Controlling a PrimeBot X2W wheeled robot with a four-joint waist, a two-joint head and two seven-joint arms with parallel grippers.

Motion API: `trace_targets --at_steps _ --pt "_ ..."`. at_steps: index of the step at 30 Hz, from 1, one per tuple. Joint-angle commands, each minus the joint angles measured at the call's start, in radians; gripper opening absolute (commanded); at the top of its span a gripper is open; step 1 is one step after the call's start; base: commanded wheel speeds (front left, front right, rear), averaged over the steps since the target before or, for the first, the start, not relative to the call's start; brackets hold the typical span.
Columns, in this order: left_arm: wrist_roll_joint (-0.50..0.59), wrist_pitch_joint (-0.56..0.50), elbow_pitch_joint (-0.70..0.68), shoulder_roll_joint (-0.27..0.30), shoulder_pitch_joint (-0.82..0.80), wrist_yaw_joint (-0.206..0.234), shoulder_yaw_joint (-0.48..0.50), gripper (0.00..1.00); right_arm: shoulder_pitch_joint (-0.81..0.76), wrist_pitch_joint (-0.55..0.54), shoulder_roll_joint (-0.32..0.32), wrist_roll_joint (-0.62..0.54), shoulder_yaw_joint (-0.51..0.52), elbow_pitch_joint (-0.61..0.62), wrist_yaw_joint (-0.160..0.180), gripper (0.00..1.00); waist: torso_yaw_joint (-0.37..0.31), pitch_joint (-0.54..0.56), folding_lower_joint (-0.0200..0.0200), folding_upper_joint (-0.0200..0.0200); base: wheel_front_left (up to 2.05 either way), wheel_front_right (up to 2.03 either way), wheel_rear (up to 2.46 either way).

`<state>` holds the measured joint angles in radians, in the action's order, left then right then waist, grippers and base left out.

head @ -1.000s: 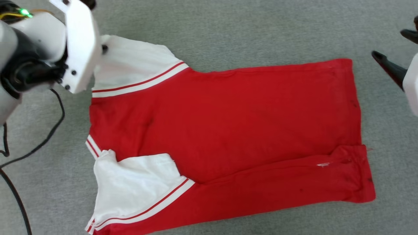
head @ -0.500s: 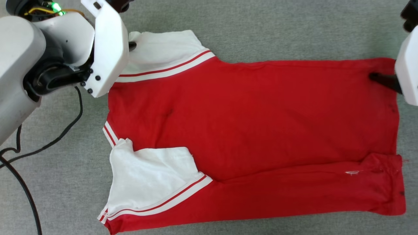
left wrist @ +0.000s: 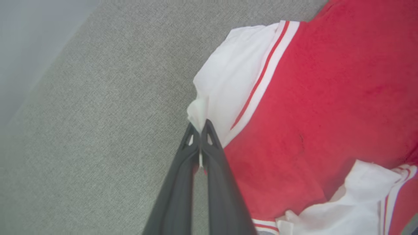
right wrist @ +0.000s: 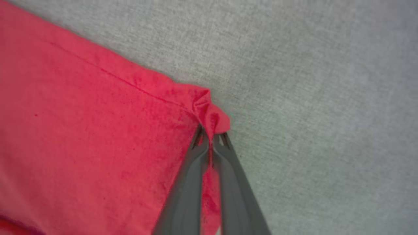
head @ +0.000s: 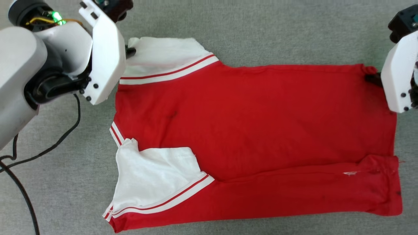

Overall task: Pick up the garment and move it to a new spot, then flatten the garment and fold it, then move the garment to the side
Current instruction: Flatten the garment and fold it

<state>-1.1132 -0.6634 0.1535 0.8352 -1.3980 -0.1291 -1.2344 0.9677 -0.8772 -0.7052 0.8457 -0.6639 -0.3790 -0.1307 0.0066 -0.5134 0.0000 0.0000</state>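
Now both grippers pinch the far edge of the garment (head: 254,130), which lies spread on the grey carpet (head: 261,29).

Head view: the left gripper (head: 130,51) bites the far white sleeve (head: 163,52) and the right gripper (head: 370,78) the far hem corner (head: 367,69); the near long edge lies folded over. Left wrist view: the fingers are closed together on a thin tuck of sleeve cloth. Right wrist view: the fingers are clamped on a small bunched tip of red hem. Both holds look shallow, so a quick or uneven pull could slip a corner free and skew the fold.
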Motion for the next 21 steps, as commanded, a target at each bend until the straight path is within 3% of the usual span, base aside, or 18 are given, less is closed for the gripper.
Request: trace_targets --at_steps 1,9,21 --pt "-0.005 0.010 -0.005 0.005 0.013 0.000 -0.004 0.00 -0.022 0.011 0.008 0.012 -0.013 0.004 0.000 0.00 -0.008 0.029 0.0000 0.0000 0.00 0.00 0.00" --pt "-0.035 0.098 -0.078 0.082 0.099 0.001 -0.008 0.00 -0.085 0.157 -0.046 0.054 -0.062 0.063 0.000 0.00 -0.025 0.140 0.0000 0.0000 0.00 0.00 0.00" --pt "-0.045 0.161 -0.255 0.222 0.337 0.062 -0.034 0.00 -0.273 0.277 -0.135 0.116 -0.128 0.141 0.000 0.00 -0.035 0.282 0.0000 0.0000 0.00 0.00 0.00"
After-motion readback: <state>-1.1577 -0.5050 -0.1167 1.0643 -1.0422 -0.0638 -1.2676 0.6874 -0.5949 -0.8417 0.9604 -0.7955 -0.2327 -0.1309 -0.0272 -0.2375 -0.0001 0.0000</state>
